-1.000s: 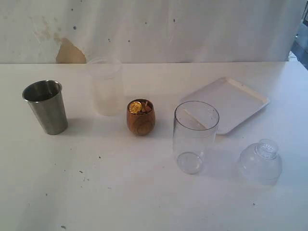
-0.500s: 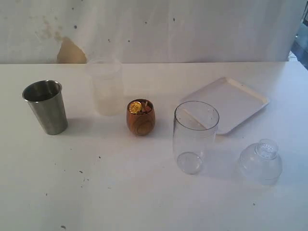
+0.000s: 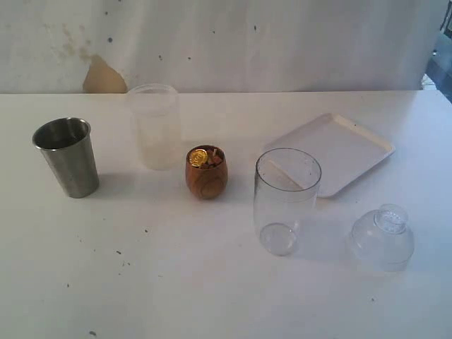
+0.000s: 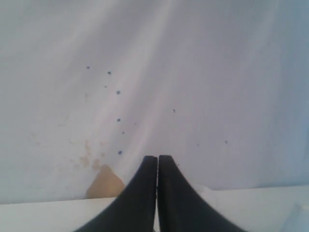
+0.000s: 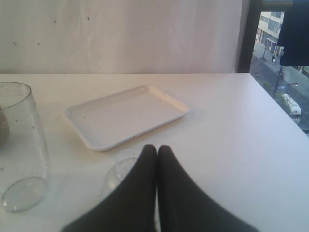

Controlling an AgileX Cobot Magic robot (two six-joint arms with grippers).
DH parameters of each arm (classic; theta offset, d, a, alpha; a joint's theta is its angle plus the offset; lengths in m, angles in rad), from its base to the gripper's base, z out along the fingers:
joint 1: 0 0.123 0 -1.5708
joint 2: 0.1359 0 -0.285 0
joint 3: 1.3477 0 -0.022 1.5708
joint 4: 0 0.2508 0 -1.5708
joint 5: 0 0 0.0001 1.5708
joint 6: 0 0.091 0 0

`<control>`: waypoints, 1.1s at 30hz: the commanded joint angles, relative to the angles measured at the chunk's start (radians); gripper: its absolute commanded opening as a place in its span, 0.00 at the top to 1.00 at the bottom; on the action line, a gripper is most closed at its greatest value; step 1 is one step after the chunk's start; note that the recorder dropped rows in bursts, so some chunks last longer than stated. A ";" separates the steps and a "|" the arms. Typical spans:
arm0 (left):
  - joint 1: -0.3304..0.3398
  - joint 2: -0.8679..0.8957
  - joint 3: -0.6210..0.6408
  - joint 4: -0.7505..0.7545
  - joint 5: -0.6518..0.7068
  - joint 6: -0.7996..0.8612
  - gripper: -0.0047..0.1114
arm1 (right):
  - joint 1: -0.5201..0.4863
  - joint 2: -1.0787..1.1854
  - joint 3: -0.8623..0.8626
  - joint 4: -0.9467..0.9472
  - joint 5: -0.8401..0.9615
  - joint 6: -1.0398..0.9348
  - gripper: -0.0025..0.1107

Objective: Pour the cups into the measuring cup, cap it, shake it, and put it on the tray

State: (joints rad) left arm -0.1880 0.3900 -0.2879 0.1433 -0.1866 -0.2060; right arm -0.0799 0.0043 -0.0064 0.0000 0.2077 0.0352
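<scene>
The steel tumbler (image 3: 68, 157) stands at the table's left. The small brown wooden cup (image 3: 205, 171), holding a gold coin and small bits, stands mid-table. Right of it is the clear measuring cup (image 3: 286, 200) (image 5: 20, 145), upright and empty. The white tray (image 3: 332, 151) (image 5: 126, 115) lies behind it to the right. A clear domed cap (image 3: 382, 237) (image 5: 119, 173) rests at front right. Neither arm shows in the exterior view. My left gripper (image 4: 157, 157) is shut and empty, facing the back wall. My right gripper (image 5: 157, 147) is shut and empty, nearer the front than the domed cap.
A frosted white plastic cup (image 3: 154, 126) stands behind the wooden cup. A stained white wall (image 3: 226, 42) runs along the table's far edge. The right wrist view shows a window (image 5: 280, 58) beyond the table's right side.
</scene>
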 commanded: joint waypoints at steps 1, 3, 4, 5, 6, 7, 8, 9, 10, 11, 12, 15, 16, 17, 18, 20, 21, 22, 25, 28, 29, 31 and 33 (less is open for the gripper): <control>-0.086 0.063 -0.005 -0.001 -0.026 -0.001 0.95 | 0.001 -0.004 0.006 0.000 -0.005 0.003 0.98; -0.126 0.098 -0.005 -0.001 -0.049 0.001 0.95 | 0.001 -0.004 0.006 0.000 -0.005 0.003 0.98; -0.145 0.120 -0.005 -0.001 -0.069 0.005 0.95 | 0.001 -0.004 0.006 0.000 -0.005 0.003 0.98; -0.159 0.137 -0.005 -0.001 -0.094 0.005 0.95 | 0.001 -0.004 0.006 0.000 -0.005 0.003 0.98; -0.175 0.161 -0.005 -0.001 -0.121 0.005 0.95 | 0.001 -0.004 0.006 0.000 -0.005 0.003 0.98; -0.189 0.186 -0.005 -0.001 -0.149 0.005 0.95 | 0.001 -0.004 0.006 0.000 -0.005 0.003 0.98; -0.199 0.205 -0.005 -0.001 -0.167 0.005 0.95 | 0.001 -0.004 0.006 0.000 -0.005 0.003 0.98; -0.207 0.232 -0.005 -0.001 -0.191 0.005 0.95 | 0.001 -0.004 0.006 0.000 -0.005 0.003 0.98; -0.209 0.261 -0.005 -0.001 -0.210 0.005 0.95 | 0.001 -0.004 0.006 0.000 -0.005 0.003 0.98; -0.209 0.284 -0.005 -0.001 -0.218 0.005 0.95 | 0.001 -0.004 0.006 0.000 -0.005 0.003 0.98; -0.209 0.317 -0.005 -0.001 -0.231 0.005 0.95 | 0.001 -0.004 0.006 0.000 -0.005 0.003 0.98; -0.209 0.402 -0.005 -0.001 -0.278 0.005 0.95 | 0.001 -0.004 0.006 0.000 -0.005 0.003 0.98; -0.209 0.424 -0.005 -0.001 -0.310 0.005 0.95 | 0.001 -0.004 0.006 0.000 -0.005 0.003 0.98; -0.209 0.446 -0.005 -0.001 -0.334 0.005 0.95 | 0.001 -0.004 0.006 0.000 -0.005 0.003 0.98; -0.209 0.480 -0.005 -0.001 -0.368 -0.004 0.95 | 0.001 -0.004 0.006 0.000 -0.005 0.003 0.98; -0.209 0.522 -0.005 -0.001 -0.402 -0.016 0.95 | 0.001 -0.004 0.006 0.000 -0.005 0.003 0.98; -0.209 0.555 -0.005 0.002 -0.427 -0.024 0.92 | 0.001 -0.004 0.006 0.000 -0.005 0.003 0.98; -0.209 0.577 -0.005 0.007 -0.442 -0.024 0.88 | 0.001 -0.004 0.006 0.000 -0.005 0.003 0.98; -0.209 0.657 -0.005 0.066 -0.510 -0.024 0.69 | 0.001 -0.004 0.006 0.000 -0.005 0.003 0.98; -0.209 0.726 -0.005 0.095 -0.599 -0.024 0.45 | 0.001 -0.004 0.006 0.000 -0.005 0.003 0.98; -0.209 0.748 -0.005 0.095 -0.618 -0.024 0.37 | 0.001 -0.004 0.006 0.000 -0.005 0.003 0.98; -0.209 0.783 -0.005 0.097 -0.653 -0.024 0.26 | 0.001 -0.004 0.006 0.000 -0.005 0.003 0.98; -0.209 0.822 -0.005 0.097 -0.694 -0.024 0.18 | 0.001 -0.004 0.006 0.000 -0.005 0.003 0.98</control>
State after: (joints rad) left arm -0.3897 1.1743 -0.2879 0.2270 -0.8134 -0.2247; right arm -0.0799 0.0043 -0.0064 0.0000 0.2077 0.0352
